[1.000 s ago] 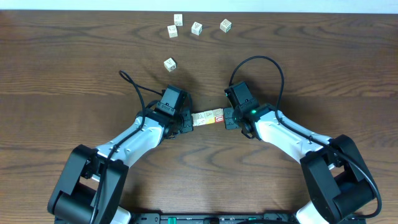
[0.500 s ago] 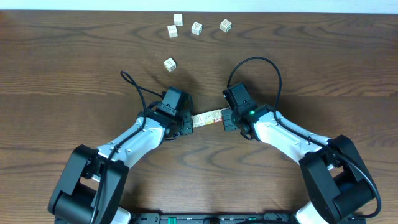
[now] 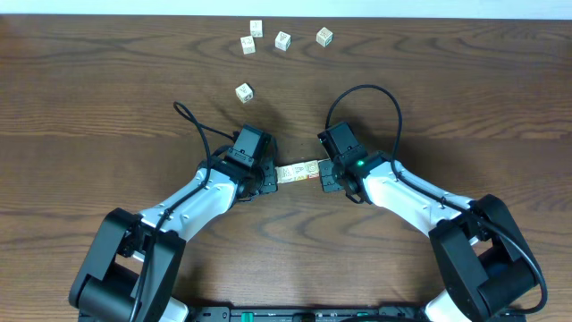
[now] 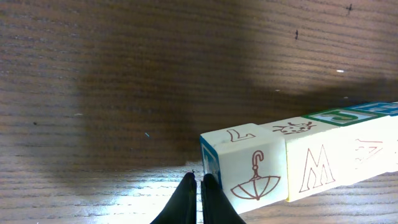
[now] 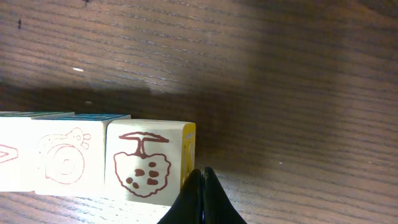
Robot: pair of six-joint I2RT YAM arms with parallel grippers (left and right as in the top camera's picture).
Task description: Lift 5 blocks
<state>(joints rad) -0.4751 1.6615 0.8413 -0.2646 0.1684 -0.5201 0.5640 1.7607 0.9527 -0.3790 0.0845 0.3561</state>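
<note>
Dark wood-grain table (image 3: pixel 89 107) runs from the arm bases at the near edge to the far side. Nearest, the two arms reach inward toward each other. The left gripper (image 4: pixel 198 182) has its jaws pinched fully together with nothing between them, and the joined tips bear on the outer face of the end block with the umbrella (image 4: pixel 252 171). The right gripper (image 5: pixel 200 177) is likewise closed on nothing, its tips pressed against the yellow side of the end block with the tree (image 5: pixel 144 163). Between them the row of blocks (image 3: pixel 298 170) is squeezed end to end, slightly tilted in the overhead view. The wrist views suggest about five cubes, but the count cannot be confirmed, nor whether the row is clear of the wood. The step in hand appears to be a clamp-and-lift of this row. To do it well, apply equal inward force from both sides, place each tip at the centre of its end face, and raise both arms at the same rate and height. Uneven pressure or unequal lift would likely buckle the row at a joint. Farther off lies a single loose block (image 3: pixel 244 92), well apart from the row. At the far edge sit four more blocks (image 3: pixel 282 40), near one another.
</note>
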